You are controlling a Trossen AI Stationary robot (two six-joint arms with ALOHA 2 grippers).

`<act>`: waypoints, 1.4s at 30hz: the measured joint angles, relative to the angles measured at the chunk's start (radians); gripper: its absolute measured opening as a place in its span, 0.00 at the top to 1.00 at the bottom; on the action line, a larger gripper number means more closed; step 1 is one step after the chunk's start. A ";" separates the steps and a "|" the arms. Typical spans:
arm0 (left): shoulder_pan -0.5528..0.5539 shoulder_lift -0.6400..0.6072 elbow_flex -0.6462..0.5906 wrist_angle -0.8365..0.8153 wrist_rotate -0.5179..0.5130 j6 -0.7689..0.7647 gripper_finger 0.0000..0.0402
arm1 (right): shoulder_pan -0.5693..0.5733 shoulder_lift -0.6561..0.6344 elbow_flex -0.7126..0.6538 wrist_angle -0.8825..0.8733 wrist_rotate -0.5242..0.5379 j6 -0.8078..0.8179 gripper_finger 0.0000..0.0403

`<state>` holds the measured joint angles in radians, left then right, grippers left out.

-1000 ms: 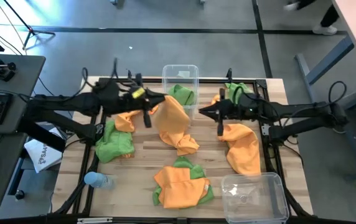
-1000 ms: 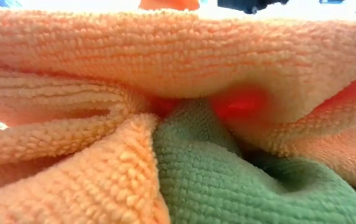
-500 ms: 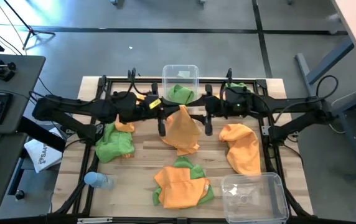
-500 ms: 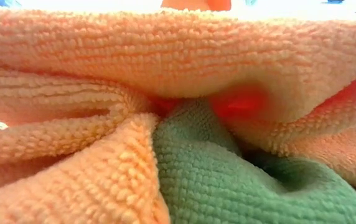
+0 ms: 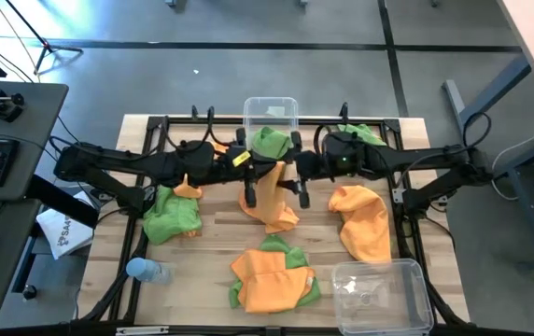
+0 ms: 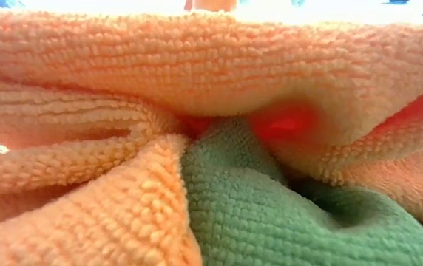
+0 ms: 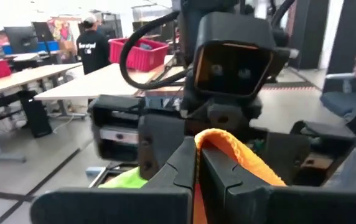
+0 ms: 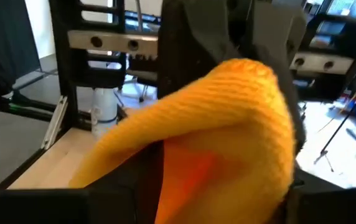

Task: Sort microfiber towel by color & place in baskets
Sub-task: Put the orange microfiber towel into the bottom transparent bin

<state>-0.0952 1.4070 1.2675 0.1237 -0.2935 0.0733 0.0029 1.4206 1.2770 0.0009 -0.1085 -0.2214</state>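
An orange microfiber towel (image 5: 271,194) hangs at the table's middle from my shut left gripper (image 5: 258,174), its lower end on the wood. My right gripper (image 5: 291,174) faces it from the right, open, with the towel's raised fold (image 8: 228,118) between its fingers; whether they touch it I cannot tell. One clear basket (image 5: 270,110) at the far edge holds a green towel (image 5: 270,142). The other basket (image 5: 382,295) stands at the near right. More towels lie around: orange (image 5: 362,222), green (image 5: 172,213), and a mixed pile (image 5: 272,278). My left gripper pinches a fold at the orange towel's top (image 7: 226,148) between its two shut fingers (image 7: 178,171), coming level from the table's left. The fold arches up over the fingertips. The rest hangs slack below, with the lower end (image 5: 281,220) resting on the table.
A green towel (image 5: 356,133) lies at the far right behind my right arm. A blue-capped bottle (image 5: 146,271) lies at the near left, and a white paper bag (image 5: 62,233) sits off the table's left edge. Orange and green towels (image 6: 211,148) fill the low view.
My left gripper has carried the orange towel's top toward the table's right, while its lower end stayed on the wood. My right gripper has moved toward the table's left, away from the orange towel at the right, up to the held towel.
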 joint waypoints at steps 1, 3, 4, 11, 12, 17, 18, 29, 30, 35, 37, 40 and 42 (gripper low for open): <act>0.000 0.001 0.000 -0.001 0.001 -0.002 1.00 | 0.000 0.000 0.000 0.004 0.000 -0.003 0.57; 0.000 0.002 0.000 -0.005 0.002 -0.001 1.00 | 0.000 0.000 0.000 0.001 0.001 -0.004 0.64; 0.000 0.002 0.000 -0.005 0.003 -0.001 1.00 | 0.000 0.000 0.000 -0.005 0.001 -0.005 0.69; 0.000 -0.002 0.000 0.008 0.003 0.041 1.00 | -0.005 -0.003 0.000 -0.067 0.010 0.006 0.95; 0.000 -0.002 0.000 0.008 0.003 0.042 1.00 | -0.005 -0.005 0.000 -0.075 0.016 0.016 0.94; 0.002 -0.002 0.000 0.003 0.001 0.035 0.93 | -0.005 -0.017 0.000 -0.134 0.057 0.020 0.97; 0.003 -0.002 0.000 0.000 -0.004 0.031 0.91 | -0.005 -0.024 0.000 -0.147 0.069 0.022 0.99; 0.004 -0.085 0.000 -0.224 -0.177 0.040 0.69 | -0.002 -0.170 -0.001 -0.333 0.188 0.091 0.99; 0.004 -0.099 0.000 -0.252 -0.184 0.024 0.69 | -0.002 -0.193 -0.001 -0.361 0.190 0.101 0.99; 0.010 -0.166 0.000 -0.415 -0.188 -0.027 0.70 | 0.006 -0.316 -0.001 -0.498 0.231 0.187 1.00; 0.016 -0.188 0.000 -0.463 -0.190 -0.047 0.71 | 0.021 -0.367 -0.001 -0.559 0.268 0.217 1.00; 0.024 -0.212 0.000 -0.530 -0.192 -0.080 0.72 | 0.066 -0.431 0.009 -0.660 0.328 0.279 1.00; 0.027 -0.217 0.000 -0.545 -0.193 -0.095 0.72 | 0.109 -0.448 0.050 -0.754 0.376 0.325 1.00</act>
<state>-0.0685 1.1898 1.2678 -0.4217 -0.4868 -0.0215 0.1116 0.9723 1.3266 -0.7534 0.2679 0.1036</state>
